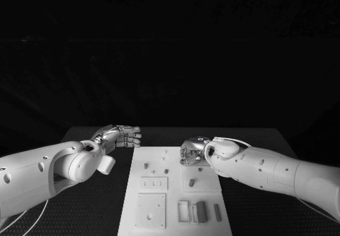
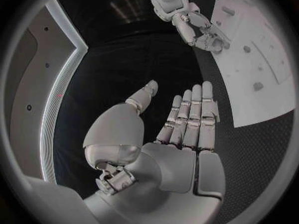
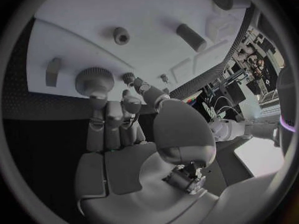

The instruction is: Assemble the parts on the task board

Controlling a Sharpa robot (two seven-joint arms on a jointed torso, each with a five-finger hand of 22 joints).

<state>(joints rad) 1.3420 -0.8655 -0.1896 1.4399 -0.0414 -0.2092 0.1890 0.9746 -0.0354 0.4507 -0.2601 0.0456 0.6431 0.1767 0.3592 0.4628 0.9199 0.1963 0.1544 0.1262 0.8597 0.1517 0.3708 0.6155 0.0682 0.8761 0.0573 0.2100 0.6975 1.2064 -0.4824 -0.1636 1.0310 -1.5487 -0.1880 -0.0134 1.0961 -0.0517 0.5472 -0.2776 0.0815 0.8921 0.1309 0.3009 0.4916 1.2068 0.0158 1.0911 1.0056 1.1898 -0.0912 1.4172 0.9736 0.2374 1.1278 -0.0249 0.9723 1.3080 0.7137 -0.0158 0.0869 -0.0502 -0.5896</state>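
Right hand (image 1: pixel 191 151) over task board (image 1: pixel 159 164) far end, fingertips still open close to knurled part (image 3: pixel 94 79); left hand (image 1: pixel 120 135) beside board, empty, fingers spread.

- Two smooth white shell arms, rounded and bulbous at the wrist; small dark round screw recesses dot the casings.
- Left silver metallic many-fingered hand (image 1: pixel 122 135): segmented fingers, pale flat pads, glossy domed thumb base.
- Right silver metallic many-fingered hand (image 1: pixel 192 151): same build.
- Thin pale cables trail under both forearms.
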